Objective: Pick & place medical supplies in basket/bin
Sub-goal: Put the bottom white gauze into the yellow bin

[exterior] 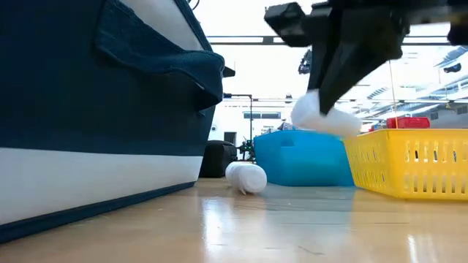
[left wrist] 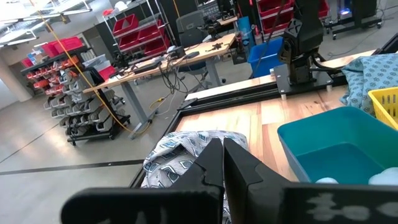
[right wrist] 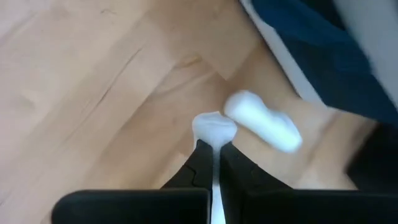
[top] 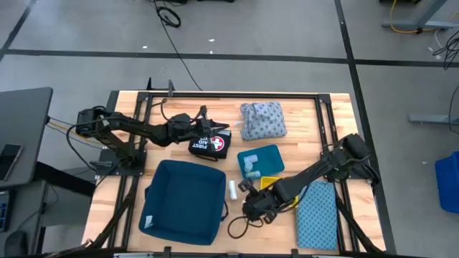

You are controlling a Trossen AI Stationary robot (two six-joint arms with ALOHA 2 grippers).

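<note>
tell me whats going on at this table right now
The robot is sorting medical supplies. Its right hand is shut on a short white roll and holds it off the wood, beside the dark blue fabric bin. A second white roll lies on the table next to that bin. The left hand is shut and empty, hovering near a black first aid pouch. A teal tray holds small whitish rolls, and a patterned cloth bundle sits behind.

A short white roll [right wrist: 214,127] hangs pinched in the right gripper [right wrist: 214,146], clear of the wood at the table's 6 o'clock edge; a second white roll [top: 233,190] lies flat just beside the dark blue bin [top: 183,201]; whitish rolls lie in the teal tray [top: 271,158]; the grey-blue cloth bundle [top: 262,120] sits crumpled toward 12 o'clock; the flat blue patterned cloth [top: 316,215] lies spread toward 4 o'clock.
</note>
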